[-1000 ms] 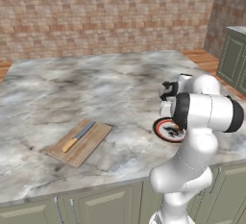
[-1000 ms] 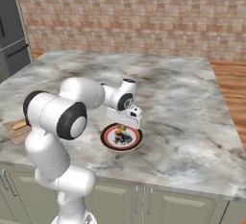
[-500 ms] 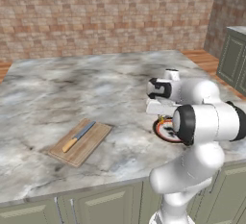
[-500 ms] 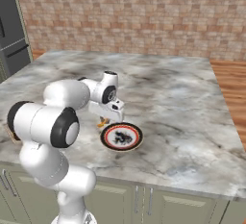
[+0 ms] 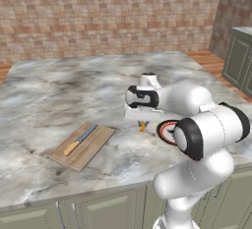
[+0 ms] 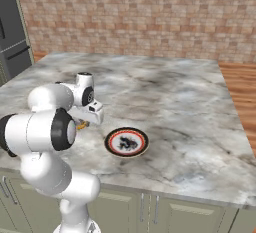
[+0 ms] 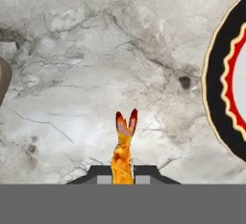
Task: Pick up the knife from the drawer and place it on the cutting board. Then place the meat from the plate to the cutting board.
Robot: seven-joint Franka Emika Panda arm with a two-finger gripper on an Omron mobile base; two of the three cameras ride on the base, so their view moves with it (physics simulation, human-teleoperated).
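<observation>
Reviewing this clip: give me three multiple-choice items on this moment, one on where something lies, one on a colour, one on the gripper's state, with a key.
1. Where does the knife lie?
A. on the cutting board
B. on the plate
C. in an open drawer

2. What colour is the piece of meat in the gripper?
A. green
B. orange with red tips
C. blue

3. What is the gripper's state?
A. open above the plate
B. open, resting on the board
C. shut on the meat, above the counter between plate and board

Key: 1 A, the left base view shows the knife lying on the board. 2 B, the hand view shows an orange strip ending in two red tips. 3 C, in the hand view the meat rises from between the fingertips, marble beneath, with the plate's rim at the view's right edge.
</observation>
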